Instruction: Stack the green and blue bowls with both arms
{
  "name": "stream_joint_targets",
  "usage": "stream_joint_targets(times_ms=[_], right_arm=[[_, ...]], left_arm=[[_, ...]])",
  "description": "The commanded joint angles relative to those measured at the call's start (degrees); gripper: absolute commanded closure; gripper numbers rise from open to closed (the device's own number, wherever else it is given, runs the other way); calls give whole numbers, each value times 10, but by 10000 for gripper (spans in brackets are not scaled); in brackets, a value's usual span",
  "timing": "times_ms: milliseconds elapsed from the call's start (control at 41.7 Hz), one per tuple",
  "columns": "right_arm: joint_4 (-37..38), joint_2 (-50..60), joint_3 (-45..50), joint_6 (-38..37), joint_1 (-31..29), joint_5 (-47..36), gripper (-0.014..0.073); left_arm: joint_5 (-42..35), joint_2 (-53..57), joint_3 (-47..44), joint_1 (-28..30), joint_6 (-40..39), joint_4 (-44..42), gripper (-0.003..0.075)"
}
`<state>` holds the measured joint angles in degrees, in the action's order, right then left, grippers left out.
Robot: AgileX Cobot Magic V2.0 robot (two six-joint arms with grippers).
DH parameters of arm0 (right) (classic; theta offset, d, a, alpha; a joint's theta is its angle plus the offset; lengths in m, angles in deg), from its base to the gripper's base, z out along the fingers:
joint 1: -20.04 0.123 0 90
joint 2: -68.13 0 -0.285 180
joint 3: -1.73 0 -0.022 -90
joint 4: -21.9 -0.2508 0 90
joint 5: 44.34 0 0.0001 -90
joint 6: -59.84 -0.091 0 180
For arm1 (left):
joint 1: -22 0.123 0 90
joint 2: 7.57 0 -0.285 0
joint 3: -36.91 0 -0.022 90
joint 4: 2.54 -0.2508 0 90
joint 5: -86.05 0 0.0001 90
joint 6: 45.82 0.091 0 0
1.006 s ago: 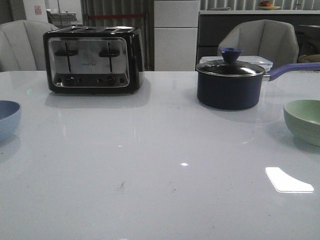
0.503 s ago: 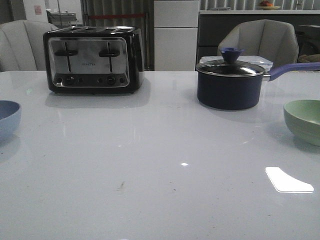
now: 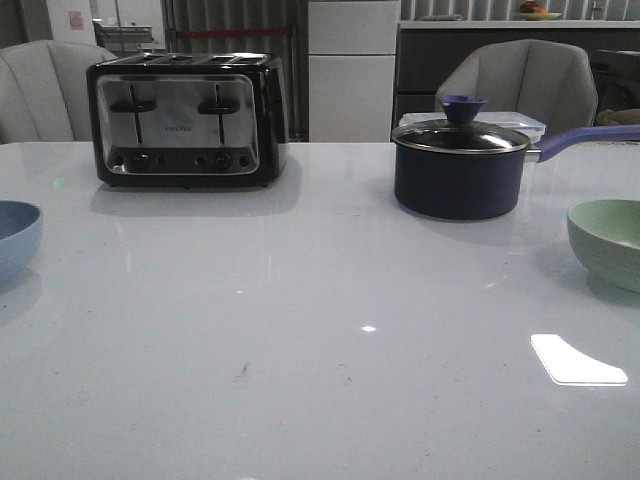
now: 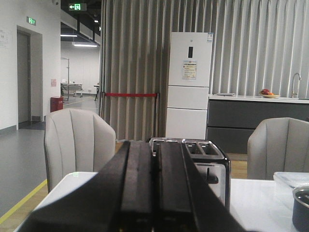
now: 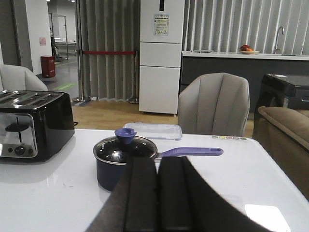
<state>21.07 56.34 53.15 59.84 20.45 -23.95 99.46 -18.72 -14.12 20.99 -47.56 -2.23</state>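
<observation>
Nothing done yet: blue bowl (image 3: 17, 240) at far left edge of frame, green bowl (image 3: 607, 243) at far right, well apart. Left gripper (image 4: 154, 193) and right gripper (image 5: 157, 193) both closed, empty; pick and stack remain

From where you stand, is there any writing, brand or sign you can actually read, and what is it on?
None reads clearly enough to quote.
Toaster: a small brand mark on its front, too blurred.
Fridge: a paper label on the upper door, print too small.
Green exit sign: an arrow and figure show, no legible words.
Second green sign above the doorway: too small.
Notice on the far wall: blurred.
</observation>
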Motion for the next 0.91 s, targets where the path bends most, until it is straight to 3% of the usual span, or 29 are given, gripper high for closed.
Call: stream_joint_targets(times_ms=[0, 192, 551, 887], right_arm=[[8, -46, -69, 0, -2, 6, 526], [8, -122, -145, 0, -2, 95, 526], [8, -233, -150, 0, -2, 212, 526], [8, -274, -128, 0, -2, 267, 526]], left_arm=[[17, -47, 77, -2, -5, 5, 627], [122, -119, 153, -2, -5, 5, 627], [273, -202, 157, -2, -3, 5, 627], [304, -232, 157, -2, -3, 5, 627]])
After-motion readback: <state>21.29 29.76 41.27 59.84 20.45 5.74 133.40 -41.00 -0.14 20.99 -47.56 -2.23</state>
